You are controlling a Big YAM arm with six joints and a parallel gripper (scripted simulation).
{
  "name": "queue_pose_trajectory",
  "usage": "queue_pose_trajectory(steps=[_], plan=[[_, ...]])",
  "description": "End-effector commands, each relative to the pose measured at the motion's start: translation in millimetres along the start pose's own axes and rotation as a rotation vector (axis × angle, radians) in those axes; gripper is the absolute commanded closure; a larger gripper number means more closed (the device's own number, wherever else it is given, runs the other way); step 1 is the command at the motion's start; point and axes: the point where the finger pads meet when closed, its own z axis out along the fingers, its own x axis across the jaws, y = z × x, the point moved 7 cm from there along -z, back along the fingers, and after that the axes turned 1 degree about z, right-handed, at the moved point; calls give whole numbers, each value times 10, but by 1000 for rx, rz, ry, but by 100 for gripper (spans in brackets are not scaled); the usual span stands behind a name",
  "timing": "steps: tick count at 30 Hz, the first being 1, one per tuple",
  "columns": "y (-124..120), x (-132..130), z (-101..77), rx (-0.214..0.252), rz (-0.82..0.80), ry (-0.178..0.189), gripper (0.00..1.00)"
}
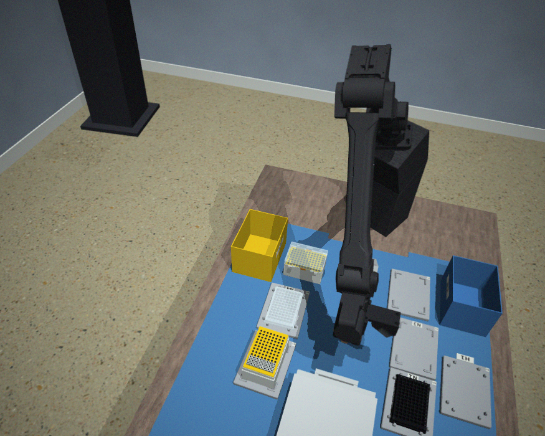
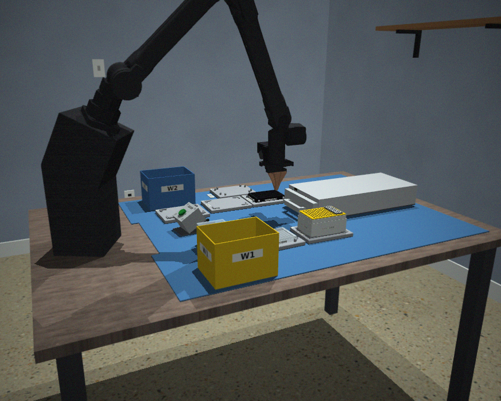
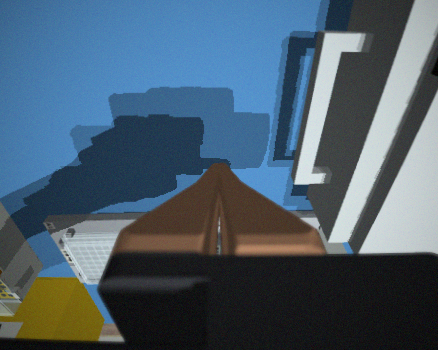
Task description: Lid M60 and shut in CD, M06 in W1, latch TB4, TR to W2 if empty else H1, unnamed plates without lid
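Observation:
My gripper (image 2: 277, 183) (image 3: 219, 173) is shut and empty. It hangs point-down a little above the blue mat, just in front of the white cooler CD (image 1: 329, 403) (image 2: 354, 194) (image 3: 411, 200). The cooler's drawer handle (image 3: 321, 110) is to the right of the fingertips. The clear plate (image 1: 283, 307) (image 2: 287, 236) (image 3: 88, 250) lies on its nest. The yellow tip rack TR (image 1: 265, 356) (image 2: 322, 220) stands on a nest and holds some tips at one end. The tip box TB4 (image 1: 305, 262) stands beside the yellow bin W1 (image 1: 258, 251) (image 2: 237, 252). No white plate or lid is in view.
The blue bin W2 (image 1: 472, 300) (image 2: 168, 187) stands at the mat's far side. A black plate (image 1: 410, 403) (image 2: 265, 196) lies on a nest beside the cooler. The nest H1 (image 1: 466, 392) and two other nests (image 1: 408, 293) (image 1: 414, 349) are bare. The green DONE key (image 2: 181, 211) sits near W2.

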Motion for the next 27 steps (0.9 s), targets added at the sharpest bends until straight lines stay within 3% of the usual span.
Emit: queue_pose_trajectory(steps=[1,14,15,18,27], plan=[[79,-25,-204,-6,1,-12,100],[73,-23,-349,-6,2,-11,100],[114,97,-163,-6,-7,30,100],[78,-22,-404,-7,1,-12,100],[77,-20,-523,-7,1,-12,100]])
